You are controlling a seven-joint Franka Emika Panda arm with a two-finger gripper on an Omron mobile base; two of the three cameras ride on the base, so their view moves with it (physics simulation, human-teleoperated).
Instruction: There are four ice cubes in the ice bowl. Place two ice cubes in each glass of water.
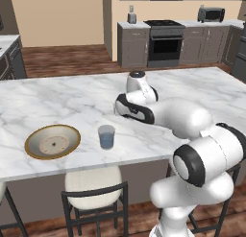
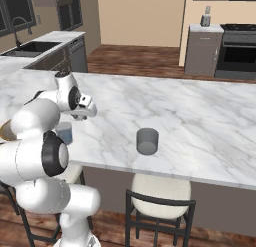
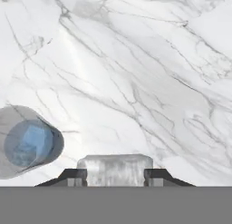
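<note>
Jaws (image 3: 115, 177) grip an ice cube (image 3: 114, 168) over the marble table (image 3: 136, 82); blue glass (image 3: 28, 142) at nine o'clock, nothing between

Even, bright, shadowless rendered light fills all three views. The white grey-veined marble surface (image 1: 62, 99) shows only soft shading, no glare. The hand view is coarser, slightly blurred near the translucent blue-grey glass tumbler (image 3: 27, 142). Edges look undistorted.

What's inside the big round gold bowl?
The wide gold-rimmed ice bowl shows a pale inside with no ice cubes visible. One translucent ice cube sits between the gripper fingers.
</note>
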